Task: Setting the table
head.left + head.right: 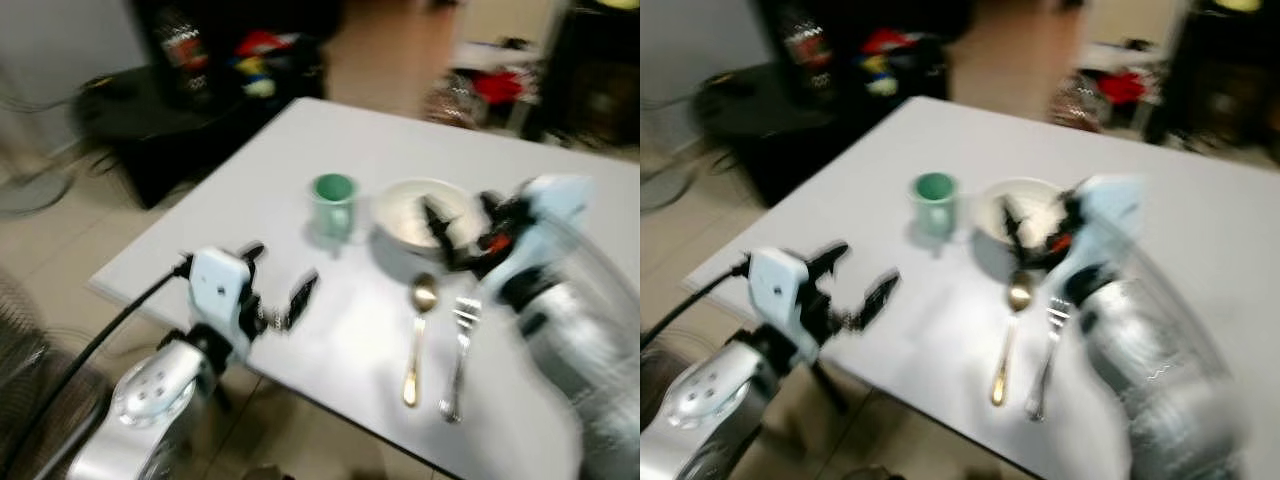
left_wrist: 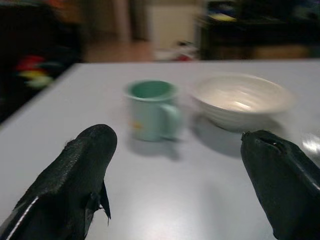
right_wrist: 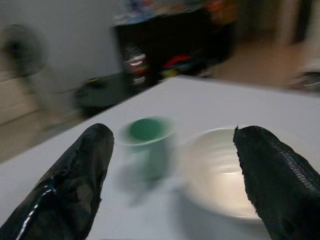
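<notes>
A green mug (image 1: 333,203) stands on the white table (image 1: 300,150), with a white bowl (image 1: 425,212) just to its right. A gold spoon (image 1: 418,335) and a silver fork (image 1: 459,355) lie side by side in front of the bowl. My left gripper (image 1: 278,283) hovers open over the table's near left edge, pointing toward the mug (image 2: 150,109). My right gripper (image 1: 462,225) is open and blurred, high above the table near the bowl, with the bowl (image 3: 220,172) between its fingers in the right wrist view.
Dark furniture (image 1: 190,90) with coloured clutter stands beyond the table's far left corner. A fan (image 1: 25,140) is on the tiled floor to the left. More red clutter (image 1: 490,85) lies past the table's far edge.
</notes>
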Controlling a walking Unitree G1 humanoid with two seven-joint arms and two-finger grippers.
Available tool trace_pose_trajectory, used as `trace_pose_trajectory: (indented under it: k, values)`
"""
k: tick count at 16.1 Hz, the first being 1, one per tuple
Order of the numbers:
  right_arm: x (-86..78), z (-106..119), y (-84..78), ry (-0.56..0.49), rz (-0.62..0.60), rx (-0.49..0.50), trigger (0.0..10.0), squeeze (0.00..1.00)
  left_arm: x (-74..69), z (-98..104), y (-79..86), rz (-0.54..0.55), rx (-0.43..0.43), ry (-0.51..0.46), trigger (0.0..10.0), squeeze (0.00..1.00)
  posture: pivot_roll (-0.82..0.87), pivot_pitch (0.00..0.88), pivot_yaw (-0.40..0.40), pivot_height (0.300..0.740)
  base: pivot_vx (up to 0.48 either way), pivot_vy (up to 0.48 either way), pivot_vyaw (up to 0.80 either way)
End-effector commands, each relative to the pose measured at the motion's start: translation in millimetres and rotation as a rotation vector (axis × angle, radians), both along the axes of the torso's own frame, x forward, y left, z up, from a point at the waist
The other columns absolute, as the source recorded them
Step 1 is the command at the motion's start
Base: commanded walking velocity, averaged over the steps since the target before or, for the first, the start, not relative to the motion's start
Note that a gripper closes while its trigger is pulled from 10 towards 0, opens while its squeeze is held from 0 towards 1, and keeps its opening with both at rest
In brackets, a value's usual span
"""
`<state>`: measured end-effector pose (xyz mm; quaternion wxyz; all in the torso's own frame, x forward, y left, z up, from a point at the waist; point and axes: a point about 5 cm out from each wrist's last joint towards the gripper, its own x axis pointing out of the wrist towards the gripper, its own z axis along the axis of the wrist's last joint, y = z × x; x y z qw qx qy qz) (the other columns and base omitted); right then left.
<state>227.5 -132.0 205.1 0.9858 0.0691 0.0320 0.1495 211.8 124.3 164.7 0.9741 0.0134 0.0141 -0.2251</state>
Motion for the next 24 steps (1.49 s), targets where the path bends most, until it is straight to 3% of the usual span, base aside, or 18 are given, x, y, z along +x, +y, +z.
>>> trace_pose_trajectory:
  k: [1, 5, 7, 8, 10, 12, 13, 17, 18, 20, 21, 23, 24]
  values:
    - [-5.1, -2.7, 6.7, -0.032, 0.026, -0.030, 10.0, 1.00, 2.4, -0.2, 5.9, 0.070, 0.026, -0.013, 10.0, 0.00, 0.01, 0.000, 0.076, 0.740, 0.000, 0.000, 0.80]
    - [-13.8, -11.3, 7.5, -0.047, 0.017, -0.070, 10.0, 1.00, -1.3, -6.1, 9.2, 0.129, 0.028, 0.013, 10.0, 0.00, 0.01, 0.000, 0.090, 0.740, 0.000, 0.000, 0.80]
    - [-17.4, -18.1, 6.6, -0.060, 0.013, -0.078, 10.0, 1.00, 5.4, -6.4, 9.8, 0.162, 0.023, 0.013, 10.0, 0.00, 0.00, 0.000, 0.101, 0.740, 0.000, 0.000, 0.80]
    - [-17.4, -19.9, 6.8, -0.075, 0.012, -0.092, 10.0, 1.00, 8.3, -6.0, 11.7, 0.194, 0.018, -0.003, 10.0, 1.00, -0.02, 0.000, 0.099, 0.740, 0.000, 0.000, 0.80]
    - [-15.8, -11.3, 6.0, -0.167, 0.005, -0.213, 10.0, 1.00, 8.9, -3.6, 14.1, 0.259, -0.026, -0.023, 10.0, 1.00, -0.03, 0.000, 0.111, 0.740, 0.000, 0.000, 0.80]
    - [-16.6, -8.3, 0.9, -0.194, -0.005, -0.207, 10.0, 1.00, 9.8, 0.9, 14.0, 0.284, -0.018, -0.077, 10.0, 1.00, -0.03, 0.000, 0.101, 0.740, 0.000, 0.000, 0.80]
    - [-15.2, -8.2, -0.9, -0.227, -0.009, -0.256, 10.0, 1.00, 10.7, 1.0, 15.8, 0.308, -0.013, -0.093, 10.0, 1.00, -0.02, 0.000, 0.095, 0.740, 0.000, 0.000, 0.80]
    - [-13.2, -20.4, 1.7, -0.168, -0.013, -0.161, 10.0, 1.00, 7.8, 2.5, 16.6, 0.287, 0.003, -0.102, 10.0, 1.00, 0.01, 0.000, 0.091, 0.740, 0.000, 0.000, 0.80]
    - [-14.5, -22.5, 2.7, -0.153, -0.020, -0.131, 10.0, 1.00, 6.6, 4.6, 21.7, 0.348, 0.047, -0.122, 10.0, 1.00, 0.02, 0.000, 0.089, 0.740, 0.000, 0.000, 0.80]
    - [-15.1, -25.3, 6.2, -0.141, -0.008, -0.121, 10.0, 1.00, 8.1, 8.2, 28.2, 0.383, -0.007, -0.135, 10.0, 1.00, 0.02, 0.000, 0.088, 0.740, 0.000, 0.000, 0.80]
    - [-14.9, -24.9, 6.5, -0.141, -0.006, -0.123, 10.0, 1.00, 8.4, 8.9, 29.8, 0.383, 0.006, -0.135, 10.0, 1.00, 0.02, 0.000, 0.087, 0.740, 0.000, 0.000, 0.80]
    - [-11.8, -29.5, 2.4, -0.129, -0.023, -0.140, 10.0, 1.00, 9.5, 3.3, 35.6, 0.431, 0.066, -0.124, 10.0, 0.63, 0.02, 0.000, 0.081, 0.740, 0.000, 0.000, 0.80]
    - [-12.5, -27.7, 1.6, -0.117, -0.030, -0.116, 10.0, 1.00, 6.2, 3.4, 34.2, 0.410, 0.062, -0.115, 10.0, 0.34, 0.02, 0.000, 0.078, 0.740, 0.000, 0.000, 0.80]
